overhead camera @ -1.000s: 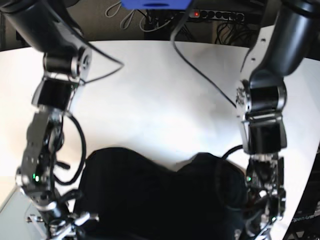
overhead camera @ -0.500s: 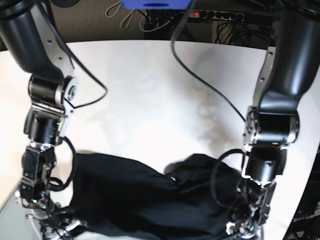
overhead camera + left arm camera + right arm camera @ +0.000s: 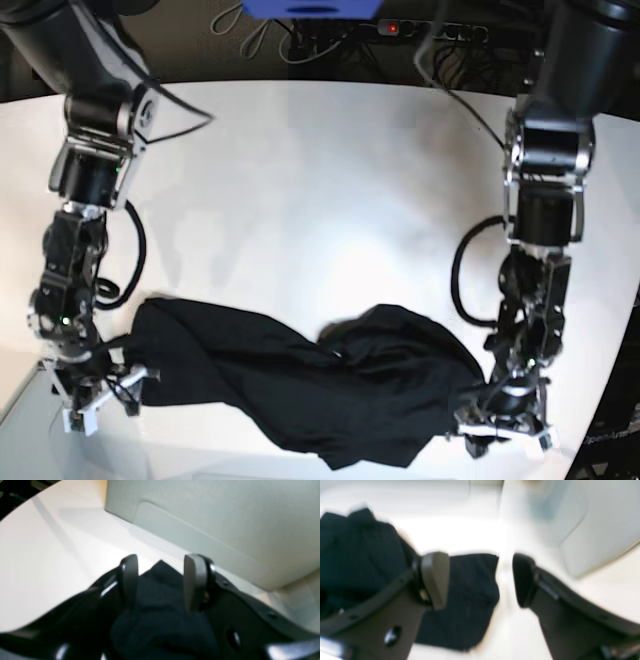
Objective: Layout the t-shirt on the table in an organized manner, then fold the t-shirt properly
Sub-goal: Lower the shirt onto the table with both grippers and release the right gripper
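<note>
The black t-shirt (image 3: 300,390) lies crumpled in a long band across the front of the white table (image 3: 320,180). At its right end in the base view, my left gripper (image 3: 500,425) is open. In the left wrist view, the t-shirt (image 3: 160,610) lies on the table below the left gripper's (image 3: 162,561) parted fingers. My right gripper (image 3: 95,400) is at the shirt's other end, also open. In the blurred right wrist view, a flat corner of t-shirt (image 3: 467,600) lies under the right gripper (image 3: 480,575), nearer its left finger (image 3: 436,577).
A power strip (image 3: 430,28) and cables lie behind the table's far edge, beside a blue object (image 3: 310,8). A black cable loop (image 3: 465,270) hangs off the left arm. A pale grey panel (image 3: 225,517) stands just past the shirt's end.
Both grippers have gone from shut to open, letting go of the shirt. The arms have drawn apart, and the shirt has gone from hanging between them to lying on the table.
</note>
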Robot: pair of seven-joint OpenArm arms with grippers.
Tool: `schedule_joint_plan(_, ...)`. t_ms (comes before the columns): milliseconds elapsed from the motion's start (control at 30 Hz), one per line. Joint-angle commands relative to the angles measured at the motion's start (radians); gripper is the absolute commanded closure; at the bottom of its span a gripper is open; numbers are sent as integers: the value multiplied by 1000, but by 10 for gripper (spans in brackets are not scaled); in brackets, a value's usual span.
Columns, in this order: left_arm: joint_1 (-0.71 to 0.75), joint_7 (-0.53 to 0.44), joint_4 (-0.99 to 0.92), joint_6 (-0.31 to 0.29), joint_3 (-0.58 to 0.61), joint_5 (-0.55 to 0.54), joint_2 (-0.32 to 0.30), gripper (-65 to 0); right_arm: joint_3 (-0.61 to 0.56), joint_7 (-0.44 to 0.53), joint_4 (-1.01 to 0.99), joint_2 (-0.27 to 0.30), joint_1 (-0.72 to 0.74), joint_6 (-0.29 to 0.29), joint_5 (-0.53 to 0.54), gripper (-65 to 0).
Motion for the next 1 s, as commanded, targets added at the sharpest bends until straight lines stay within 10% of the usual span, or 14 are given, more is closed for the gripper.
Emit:
schedule_joint_plan(0, 6, -14, 24, -5, -2, 2, -4, -284, -5, 26, 56, -2, 7, 8, 9, -407)
schedule_joint_plan(433, 193, -14, -140, -13, -74, 5, 40, -284, -2, 26, 389, -91, -337, 8, 9, -406)
schedule_joint_plan(967, 81, -14, -275, -16, -72, 7, 129, -284, -5, 26, 394, -105, -356, 8, 9, -406)
